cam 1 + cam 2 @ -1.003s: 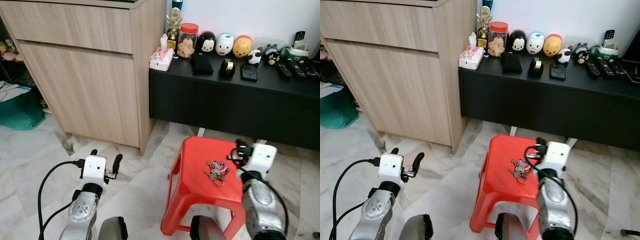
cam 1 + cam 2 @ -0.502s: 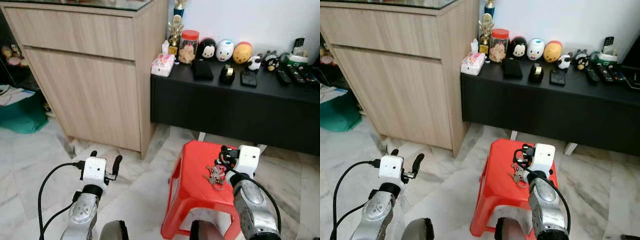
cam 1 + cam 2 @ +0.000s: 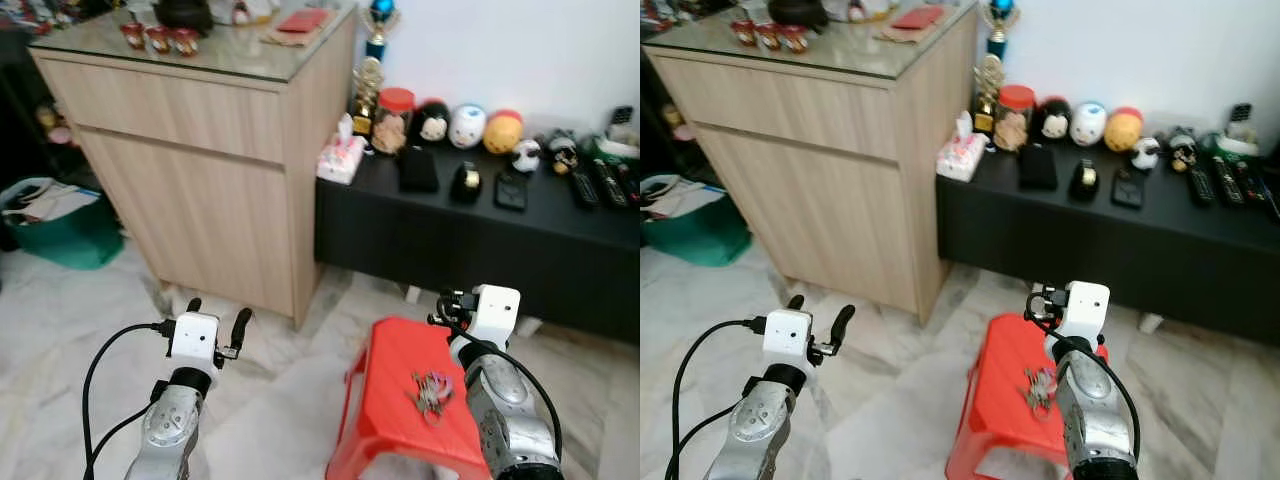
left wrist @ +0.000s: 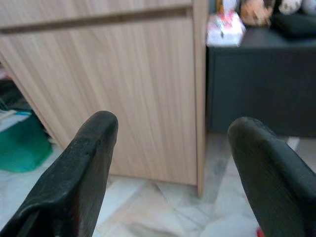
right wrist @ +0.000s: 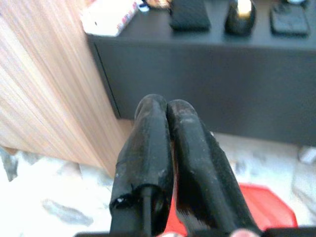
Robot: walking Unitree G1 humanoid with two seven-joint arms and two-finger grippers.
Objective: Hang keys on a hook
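A bunch of keys (image 3: 432, 390) lies on the red plastic stool (image 3: 385, 400) in front of me. My right gripper (image 3: 443, 304) hovers above the stool's far edge, clear of the keys. In the right wrist view its two black fingers (image 5: 167, 106) are pressed together with nothing between them. My left gripper (image 3: 215, 314) is held out low over the marble floor to the left of the stool. Its fingers (image 4: 81, 163) stand wide apart and hold nothing.
A tall light-wood cabinet (image 3: 200, 170) with small items on its glass top stands ahead on the left. A low black console (image 3: 480, 230) behind the stool carries figurines, a jar, a tissue pack and remotes. A green bin (image 3: 60, 225) sits far left.
The view has tilted up, bringing the cabinet top into sight. My right gripper has lifted away from the keys, which stay on the stool. The left arm has risen too.
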